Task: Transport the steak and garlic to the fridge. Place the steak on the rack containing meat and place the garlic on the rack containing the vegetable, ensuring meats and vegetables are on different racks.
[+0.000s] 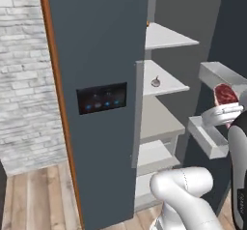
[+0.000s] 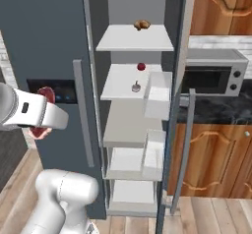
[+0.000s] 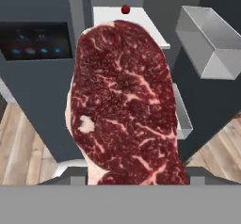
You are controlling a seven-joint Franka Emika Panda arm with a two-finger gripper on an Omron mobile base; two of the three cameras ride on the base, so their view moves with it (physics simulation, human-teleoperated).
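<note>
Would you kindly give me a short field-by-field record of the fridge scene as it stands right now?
fridge: right door open, white shelves exposed
steak: held in the gripper, in front of the fridge, not yet on a rack
top shelf: small brown item
second shelf: small red item at back, pale bulb-like item nearer the front
lower shelves: nothing visible on them
beside fridge: microwave on a dark counter

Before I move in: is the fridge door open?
Open. The fridge door is swung aside, white shelves exposed.
</note>
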